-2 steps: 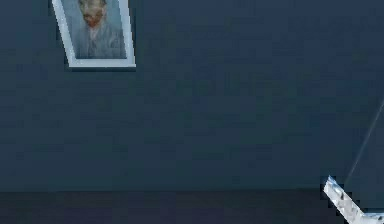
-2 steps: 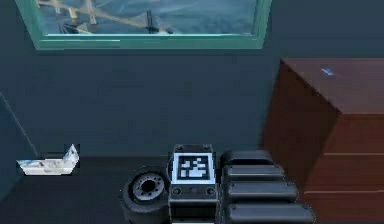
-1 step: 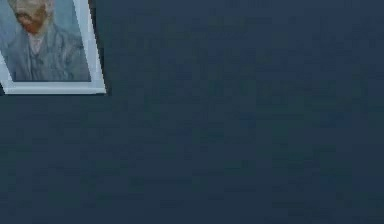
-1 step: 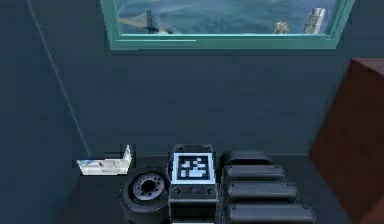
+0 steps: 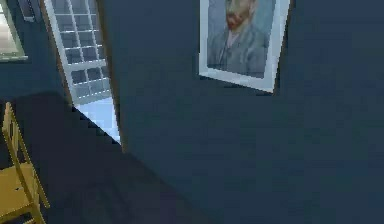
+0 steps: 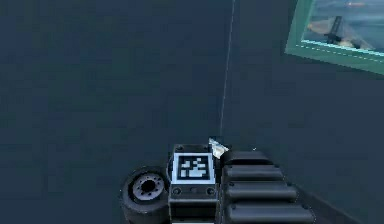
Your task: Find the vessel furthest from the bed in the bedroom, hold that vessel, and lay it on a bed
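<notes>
My arm [image 6: 258, 190] nearest, gripper [image 6: 147, 189] left of its marker [image 6: 192, 167] against dark wall [image 6: 100, 80], its grip and load I cannot tell, nor the vessel's whereabouts, yellow chair [image 5: 18, 175], framed portrait [image 5: 240, 40] ahead

My arm [image 6: 258, 190], a dark ribbed square bar, comes up from the bottom edge just right of centre. At its end is a white square marker w/ black marks [image 6: 192, 167], and a small white pointed bit [image 6: 217, 149] sits at the marker's top right corner. Left of the marker is my gripper [image 6: 148, 190], a dark round body. Fingers not clear, so can't tell if it holds anything. Behind is a plain dark blue-grey wall [image 6: 100, 80]. A teal-framed picture [image 6: 345, 35] hangs on it, top right.
</notes>
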